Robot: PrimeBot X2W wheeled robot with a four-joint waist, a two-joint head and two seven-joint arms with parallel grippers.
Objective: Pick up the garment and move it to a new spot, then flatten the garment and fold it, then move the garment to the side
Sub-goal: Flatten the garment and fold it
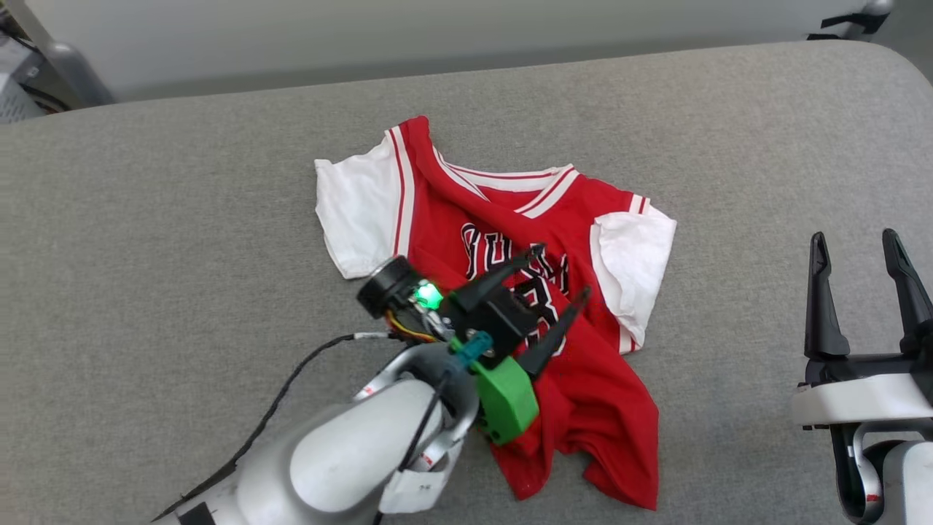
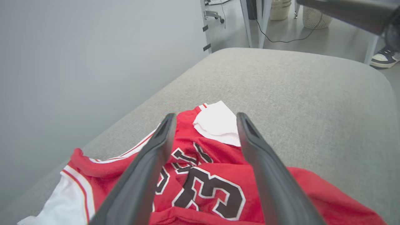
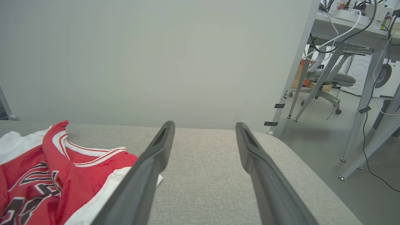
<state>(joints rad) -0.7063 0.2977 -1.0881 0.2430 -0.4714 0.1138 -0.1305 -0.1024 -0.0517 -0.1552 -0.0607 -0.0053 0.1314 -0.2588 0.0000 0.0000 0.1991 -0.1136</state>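
The garment (image 1: 510,240), a red jersey T-shirt with white sleeves and black lettering, lies rumpled in the middle of the grey padded table (image 1: 182,219). My left gripper (image 1: 563,272) hovers over its chest print, open, fingers apart and nothing between them. In the left wrist view the garment (image 2: 200,187) with its number 3 lies under the open left gripper (image 2: 204,117). My right gripper (image 1: 856,240) stands open at the table's right, away from the cloth. In the right wrist view the garment (image 3: 47,168) lies left of the open right gripper (image 3: 204,125).
A pale wall (image 3: 156,56) runs behind the table's far edge. Desk legs (image 3: 353,103), cables and an office chair (image 3: 328,81) stand on the floor beyond the right end. A person's shoe (image 2: 386,57) rests on the floor past the table.
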